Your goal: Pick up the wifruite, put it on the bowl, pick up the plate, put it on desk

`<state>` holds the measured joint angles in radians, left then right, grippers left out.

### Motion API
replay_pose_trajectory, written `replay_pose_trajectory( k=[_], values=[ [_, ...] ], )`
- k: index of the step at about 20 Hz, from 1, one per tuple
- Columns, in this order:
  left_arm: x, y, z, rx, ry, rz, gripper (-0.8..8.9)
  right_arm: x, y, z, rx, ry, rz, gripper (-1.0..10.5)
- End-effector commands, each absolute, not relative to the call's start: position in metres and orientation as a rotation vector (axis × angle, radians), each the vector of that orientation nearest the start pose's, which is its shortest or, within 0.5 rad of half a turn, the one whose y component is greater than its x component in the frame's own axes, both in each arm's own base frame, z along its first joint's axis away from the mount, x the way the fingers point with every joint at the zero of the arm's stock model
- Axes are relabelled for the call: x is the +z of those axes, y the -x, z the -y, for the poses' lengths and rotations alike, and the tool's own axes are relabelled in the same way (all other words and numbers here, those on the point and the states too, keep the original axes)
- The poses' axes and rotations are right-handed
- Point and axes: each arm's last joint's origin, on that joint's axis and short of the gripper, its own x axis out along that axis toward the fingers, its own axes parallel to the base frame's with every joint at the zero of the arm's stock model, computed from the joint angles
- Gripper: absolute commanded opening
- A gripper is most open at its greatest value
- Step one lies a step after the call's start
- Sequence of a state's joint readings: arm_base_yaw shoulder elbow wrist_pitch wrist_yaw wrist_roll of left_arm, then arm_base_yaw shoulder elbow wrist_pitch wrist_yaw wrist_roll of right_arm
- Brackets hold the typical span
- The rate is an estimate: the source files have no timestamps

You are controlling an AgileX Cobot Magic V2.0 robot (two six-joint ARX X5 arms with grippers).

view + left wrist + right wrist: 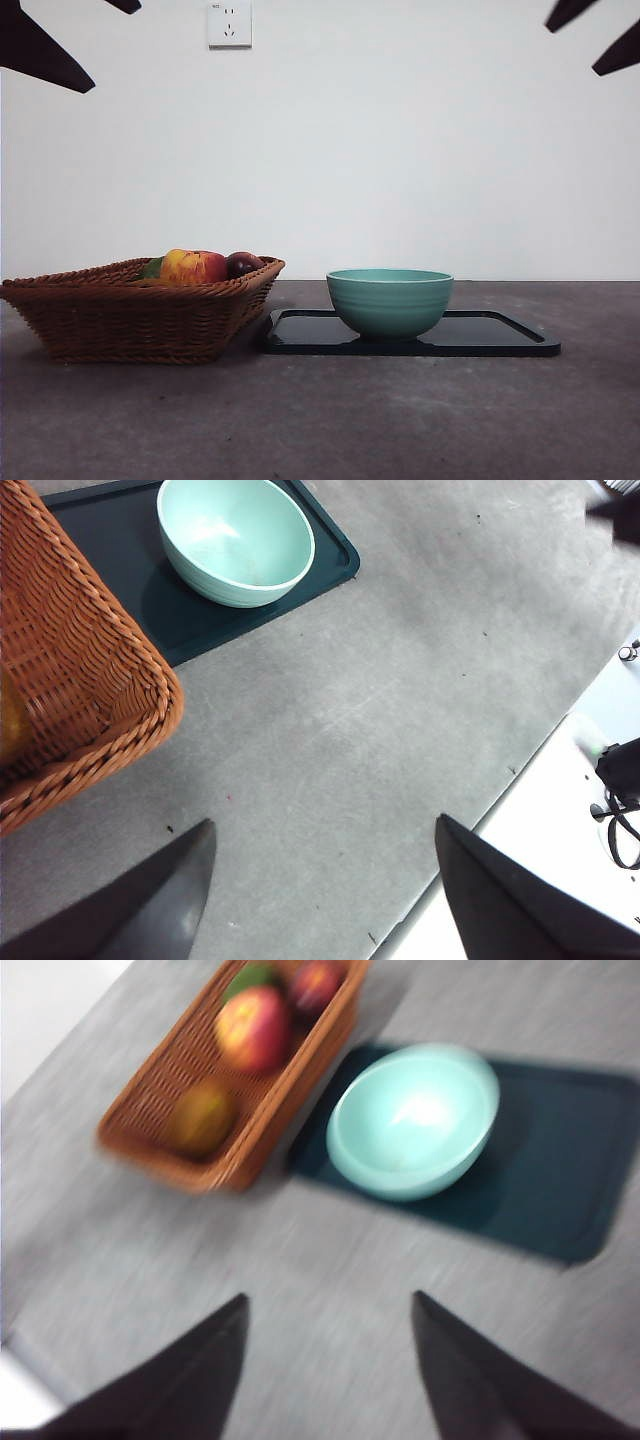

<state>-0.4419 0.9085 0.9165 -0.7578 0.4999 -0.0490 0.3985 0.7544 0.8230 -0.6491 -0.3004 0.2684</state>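
The wifruite (203, 1117), a dull brown oval, lies in the wicker basket (190, 1055) at the end away from the red-and-yellow apple (253, 1027). In the front view the basket's rim hides it. The mint-teal ridged bowl (389, 300) stands empty on the plate (500, 335), a dark flat rectangular tray on the desk (330, 420) beside the basket. My left gripper (325, 822) hovers open over bare desk, off the basket's corner. Well above the desk in front of bowl and basket, my right gripper (330, 1298) is open. Neither holds anything.
The basket (140, 315) also holds a dark plum (243, 264) and a green fruit (152, 268). In the left wrist view the desk's edge (500, 780) meets a white surface with cables. Black arm tips show at both top corners of the front view.
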Motion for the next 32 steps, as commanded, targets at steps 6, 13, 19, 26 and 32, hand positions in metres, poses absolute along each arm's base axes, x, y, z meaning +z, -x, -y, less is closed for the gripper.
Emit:
replay_pose_trajectory(
  k=[6,13,19,26,32],
  values=[
    [0.317,-0.149,0.087,-0.898,0.047,-0.765,3.43,0.335,-0.217,-0.088,0.504,-0.18,-0.739,3.0],
    [0.317,-0.149,0.087,-0.898,0.047,-0.765,3.43,0.303,-0.3,-0.106,0.462,-0.133,-0.883,3.0],
    [0.317,-0.149,0.087,-0.899,0.044,-0.763,3.43,0.254,-0.337,-0.119,0.448,-0.126,-0.959,3.0],
    [0.317,-0.149,0.087,-0.902,0.037,-0.759,3.43,0.211,-0.356,-0.128,0.442,-0.111,-1.042,3.0],
    [0.317,-0.149,0.087,-0.902,0.038,-0.761,3.43,0.198,-0.362,-0.132,0.429,-0.099,-1.045,1.5]
  ],
)
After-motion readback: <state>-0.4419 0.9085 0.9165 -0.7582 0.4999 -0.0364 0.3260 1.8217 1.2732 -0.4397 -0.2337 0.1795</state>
